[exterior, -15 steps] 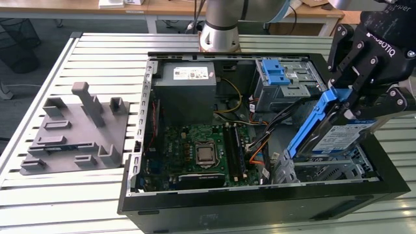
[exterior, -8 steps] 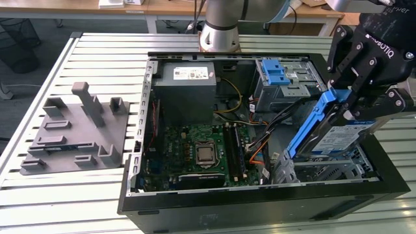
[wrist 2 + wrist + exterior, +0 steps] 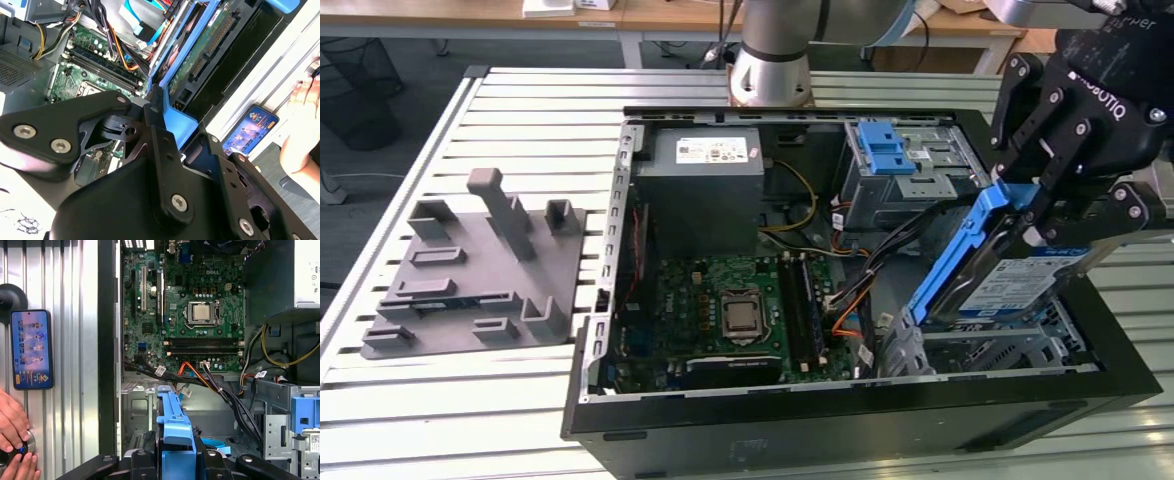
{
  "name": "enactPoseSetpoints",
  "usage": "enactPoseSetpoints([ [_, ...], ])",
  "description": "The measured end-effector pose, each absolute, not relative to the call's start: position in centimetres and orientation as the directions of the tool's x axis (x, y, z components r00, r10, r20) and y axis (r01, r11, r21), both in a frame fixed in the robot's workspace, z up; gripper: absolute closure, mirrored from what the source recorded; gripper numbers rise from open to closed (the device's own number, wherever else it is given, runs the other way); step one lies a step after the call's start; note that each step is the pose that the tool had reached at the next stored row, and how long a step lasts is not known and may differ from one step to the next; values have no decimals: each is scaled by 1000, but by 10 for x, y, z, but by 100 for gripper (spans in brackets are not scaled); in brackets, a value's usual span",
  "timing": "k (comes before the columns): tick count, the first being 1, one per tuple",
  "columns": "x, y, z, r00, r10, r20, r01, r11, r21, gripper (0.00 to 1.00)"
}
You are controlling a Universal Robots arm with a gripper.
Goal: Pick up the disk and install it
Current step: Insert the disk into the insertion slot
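while the gripper (image 3: 1051, 215) is squeezed tight on the disk (image 3: 1021, 285), the disk hangs tilted. its blue end is up between the black fingers and its low end dips into the computer case (image 3: 854, 425). it sits in a front corner of the case, just over a silver metal bay (image 3: 987, 345). i cannot tell if it touches the bay.

i think the disk is hard and stiff and a bit heavy for how small it is. its silver face looks smooth, so it could slip. the parts inside could break if it bumps or drops. the blue plastic rails may bend a little. the best place to hold it looks like the blue end and the rail edges, where the gripper has it now. the label side and the green board on its other side are not good spots to press.

near the disk, inside the case, a bunch of wires (image 3: 847, 300) lies close by. past them is the green motherboard (image 3: 720, 290) in the middle of the case. a metal drive cage (image 3: 914, 175) and a grey power box (image 3: 707, 170) sit by the back wall of the case.

outside the case, a grey holder (image 3: 460, 270) rests on the slatted table (image 3: 454, 400). a phone (image 3: 31, 349) lies just beside the case, and a person's hand (image 3: 12, 425) is near it.
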State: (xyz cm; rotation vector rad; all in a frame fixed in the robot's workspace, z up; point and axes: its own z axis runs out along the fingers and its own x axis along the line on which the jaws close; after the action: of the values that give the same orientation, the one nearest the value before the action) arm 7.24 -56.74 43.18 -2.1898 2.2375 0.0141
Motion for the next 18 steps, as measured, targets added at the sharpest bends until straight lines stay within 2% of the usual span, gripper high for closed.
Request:
enactPoseSetpoints([
  [18,72,-567,438,-22,-1000,-15,-1000,22,-1,64],
])
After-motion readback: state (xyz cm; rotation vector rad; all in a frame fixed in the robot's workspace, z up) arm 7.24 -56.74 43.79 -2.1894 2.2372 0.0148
